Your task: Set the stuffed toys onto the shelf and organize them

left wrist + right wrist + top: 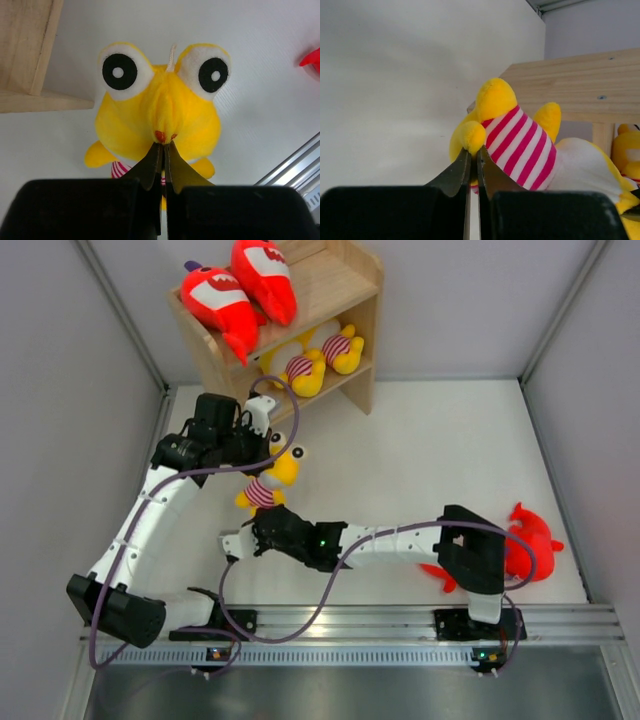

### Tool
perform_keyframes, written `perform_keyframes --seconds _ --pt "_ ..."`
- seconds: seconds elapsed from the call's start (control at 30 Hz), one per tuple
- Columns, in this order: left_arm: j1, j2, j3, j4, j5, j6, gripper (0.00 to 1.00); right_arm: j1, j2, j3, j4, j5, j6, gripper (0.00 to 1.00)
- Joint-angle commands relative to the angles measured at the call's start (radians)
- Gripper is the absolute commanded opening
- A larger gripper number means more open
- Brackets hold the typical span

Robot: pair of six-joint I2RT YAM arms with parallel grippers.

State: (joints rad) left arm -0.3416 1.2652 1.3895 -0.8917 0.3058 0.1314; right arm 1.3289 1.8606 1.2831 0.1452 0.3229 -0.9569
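Observation:
A yellow plush in a red-white striped shirt [272, 481] hangs between both grippers, in front of the wooden shelf [335, 282]. My left gripper [272, 446] is shut on its face at the mouth [164, 145]. My right gripper [256, 526] is shut on one yellow foot [474, 149], with the striped shirt [520, 145] just beyond. Two red sharks [240, 290] lie on the shelf's top tier. Two yellow plushes [322, 358] sit on the lower tier. Another red shark [530, 540] lies on the table at the right, partly hidden by my right arm.
The shelf stands at the back left against the wall; its side panel [25, 50] is close on the left of the held plush. Grey walls bound the white table on both sides. An aluminium rail [400, 620] runs along the near edge.

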Motion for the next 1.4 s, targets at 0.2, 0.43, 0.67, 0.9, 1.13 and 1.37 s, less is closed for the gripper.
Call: perform_keyframes --seconds 0.2,0.43,0.67,0.9,1.13,1.37 --pt "0.0 -0.024 0.097 -0.081 -0.115 0.105 0.63 -0.105 -0.234 0.002 -0.193 -0.348 0.156 0.0" --pt "0.001 -0.056 0.272 -0.249 -0.192 0.183 0.8 -0.332 -0.402 0.036 -0.43 -0.852 0.144 0.0" --pt "0.0 -0.153 0.307 -0.342 -0.465 0.255 0.84 -0.496 -0.385 0.204 -0.573 -1.131 -0.04 0.0" --pt "0.084 -0.204 0.154 -0.34 -0.531 0.293 0.84 -0.559 -0.184 0.599 -0.885 -1.328 -0.314 0.0" --pt "0.177 -0.176 0.106 -0.339 -0.508 0.301 0.84 -0.611 -0.054 0.854 -0.938 -1.412 -0.493 0.0" --pt "0.243 -0.139 0.114 -0.34 -0.484 0.303 0.83 -0.675 0.026 0.863 -0.742 -1.541 -0.476 0.0"
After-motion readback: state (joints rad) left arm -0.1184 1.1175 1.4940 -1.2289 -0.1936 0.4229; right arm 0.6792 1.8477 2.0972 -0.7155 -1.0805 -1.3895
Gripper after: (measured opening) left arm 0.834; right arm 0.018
